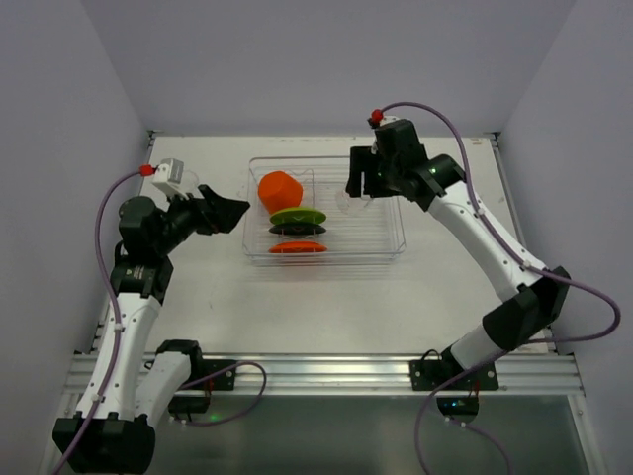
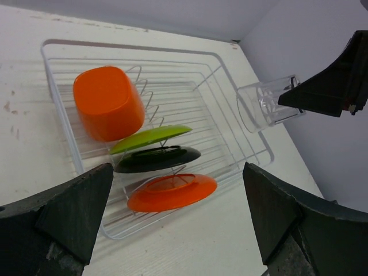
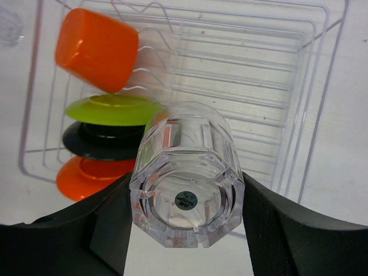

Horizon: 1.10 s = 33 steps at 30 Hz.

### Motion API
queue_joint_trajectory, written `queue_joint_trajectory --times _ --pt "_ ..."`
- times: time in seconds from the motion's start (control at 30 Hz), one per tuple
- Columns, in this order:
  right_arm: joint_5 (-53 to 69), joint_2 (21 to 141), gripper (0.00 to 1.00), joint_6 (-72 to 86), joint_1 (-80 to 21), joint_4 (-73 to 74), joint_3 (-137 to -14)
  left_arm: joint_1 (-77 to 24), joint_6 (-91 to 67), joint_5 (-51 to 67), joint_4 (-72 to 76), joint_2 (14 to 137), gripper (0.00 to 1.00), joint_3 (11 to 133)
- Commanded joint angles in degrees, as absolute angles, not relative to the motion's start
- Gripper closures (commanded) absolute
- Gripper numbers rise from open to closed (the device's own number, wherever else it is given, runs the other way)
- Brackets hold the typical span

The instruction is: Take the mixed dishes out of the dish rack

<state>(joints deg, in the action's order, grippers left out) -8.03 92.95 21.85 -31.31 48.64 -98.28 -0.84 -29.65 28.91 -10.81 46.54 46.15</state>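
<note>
The clear dish rack [image 1: 386,237] stands in the middle of the table. In its left part an orange faceted cup [image 1: 279,189] lies tipped, with a lime-green plate [image 1: 298,216], a black plate [image 1: 297,230] and an orange plate [image 1: 297,247] on edge in front of it. My right gripper [image 1: 358,188] is shut on a clear tumbler [image 3: 187,178], held on its side above the rack's right part; the tumbler also shows in the left wrist view [image 2: 264,103]. My left gripper [image 1: 232,213] is open and empty, just left of the rack, facing the plates [image 2: 172,192].
White walls close in the table at the back and on both sides. A blurred clear thing [image 3: 7,26] sits outside the rack's far left corner. The rack's right half [image 3: 259,75] holds only bare wire dividers.
</note>
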Motion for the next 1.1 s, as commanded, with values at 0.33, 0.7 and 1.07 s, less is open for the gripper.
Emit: queue_joint_trajectory --times 0.33,0.7,1.07 --pt "18.7 65.0 1.0 23.2 -31.1 22.3 -76.1 -1.1 -47.5 54.6 19.1 47.2 0.0 41.1" --pt "32.4 53.7 1.0 30.9 -31.1 -1.6 -60.0 -8.3 -63.0 56.7 37.4 49.1 0.01 37.9" --pt "36.8 54.1 1.0 34.3 -31.1 -8.3 -58.4 -17.7 -64.2 53.2 42.4 53.3 0.25 38.7"
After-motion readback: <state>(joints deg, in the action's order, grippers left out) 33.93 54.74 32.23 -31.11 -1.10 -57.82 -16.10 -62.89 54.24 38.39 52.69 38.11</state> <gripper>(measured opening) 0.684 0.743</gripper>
